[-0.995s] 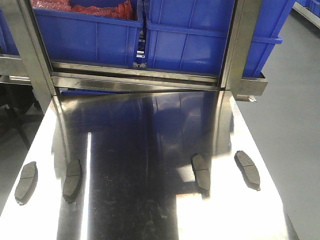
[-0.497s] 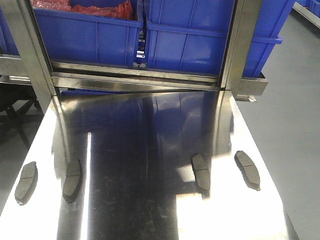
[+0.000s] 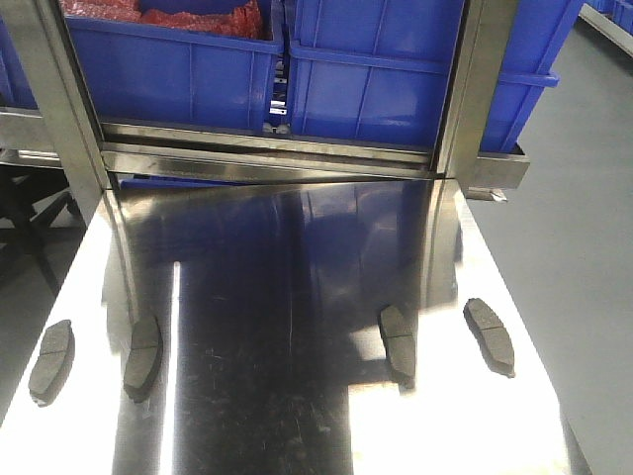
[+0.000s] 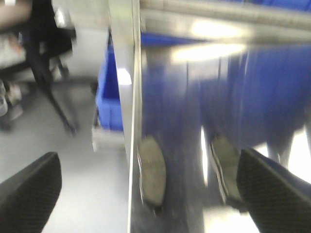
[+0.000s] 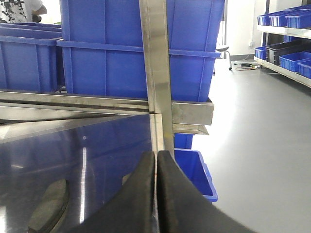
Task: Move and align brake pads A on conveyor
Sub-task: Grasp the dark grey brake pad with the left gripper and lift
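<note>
Four brake pads lie flat on the shiny steel tabletop (image 3: 297, 416), all toward its near end, dark faces up. The leftmost brake pad (image 3: 51, 361) lies right at the tabletop's left edge, lengthwise along it. The second brake pad (image 3: 143, 356) lies near it, a little further in from that edge, and the two do not touch. A wide stretch of tabletop lies between this pair and the next. The third brake pad (image 3: 398, 343) lies right of the tabletop's centre, and the rightmost brake pad (image 3: 490, 336) lies close to its right edge, slightly slanted.

At the tabletop's far end stand blue bins (image 3: 366, 79).

The left hand (image 4: 148, 158) hangs above the tabletop's left edge, released, its black fingers (image 4: 29, 194) spread wide. That view is blurred, but the leftmost pad shows between them and the second is partly behind one finger. The right hand (image 5: 156, 162) hangs over the tabletop's right side, clenched, fingers pressed together with nothing between them, facing a steel upright (image 5: 156, 73) at the far right corner.
</note>
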Tool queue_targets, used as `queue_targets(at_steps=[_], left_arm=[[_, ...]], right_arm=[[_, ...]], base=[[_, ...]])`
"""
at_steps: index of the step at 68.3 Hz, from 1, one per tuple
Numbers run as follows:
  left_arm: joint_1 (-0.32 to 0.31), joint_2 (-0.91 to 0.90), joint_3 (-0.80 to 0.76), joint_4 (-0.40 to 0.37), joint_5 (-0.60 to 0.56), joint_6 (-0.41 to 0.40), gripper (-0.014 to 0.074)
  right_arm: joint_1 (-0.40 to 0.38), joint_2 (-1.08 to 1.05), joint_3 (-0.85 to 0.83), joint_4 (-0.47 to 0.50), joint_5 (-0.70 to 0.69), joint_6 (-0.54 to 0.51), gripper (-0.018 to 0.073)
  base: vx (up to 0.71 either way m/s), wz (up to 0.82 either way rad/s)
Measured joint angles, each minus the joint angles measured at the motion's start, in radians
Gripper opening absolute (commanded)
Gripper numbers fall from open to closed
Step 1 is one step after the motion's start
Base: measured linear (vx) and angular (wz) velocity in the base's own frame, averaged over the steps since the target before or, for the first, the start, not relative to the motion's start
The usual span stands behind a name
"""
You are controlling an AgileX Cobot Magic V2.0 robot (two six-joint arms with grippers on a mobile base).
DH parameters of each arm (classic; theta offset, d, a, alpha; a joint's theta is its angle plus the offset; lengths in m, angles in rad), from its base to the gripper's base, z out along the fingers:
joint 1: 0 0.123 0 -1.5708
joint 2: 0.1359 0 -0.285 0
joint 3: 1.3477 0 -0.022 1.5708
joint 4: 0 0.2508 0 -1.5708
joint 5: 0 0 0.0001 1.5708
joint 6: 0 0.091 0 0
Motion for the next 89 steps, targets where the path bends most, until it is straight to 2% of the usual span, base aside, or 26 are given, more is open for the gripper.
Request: queue_targets(at_steps=[29, 41, 67, 89], left_arm=[[0.000, 0.660, -0.368, -0.003, 0.220, 0.010, 0.0660], [0.000, 0.865, -0.475, -0.003, 0.272, 0.019, 0.0652], [0.000, 1.080, -0.531, -0.003, 0.266, 0.024, 0.0633], [0.000, 1.118, -0.535, -0.008, 0.259, 0.025, 0.0565]], right_arm=[[0.000, 0.000, 0.000, 0.000, 0.000, 0.000, -0.0008], [0.000, 0.000, 0.000, 0.000, 0.000, 0.000, -0.0008], [0.000, 0.000, 0.000, 0.000, 0.000, 0.000, -0.0008], [0.000, 0.000, 0.000, 0.000, 0.000, 0.000, -0.0008]], base=[[0.00, 0.00], [0.00, 0.00], [0.00, 0.00], [0.00, 0.00]])
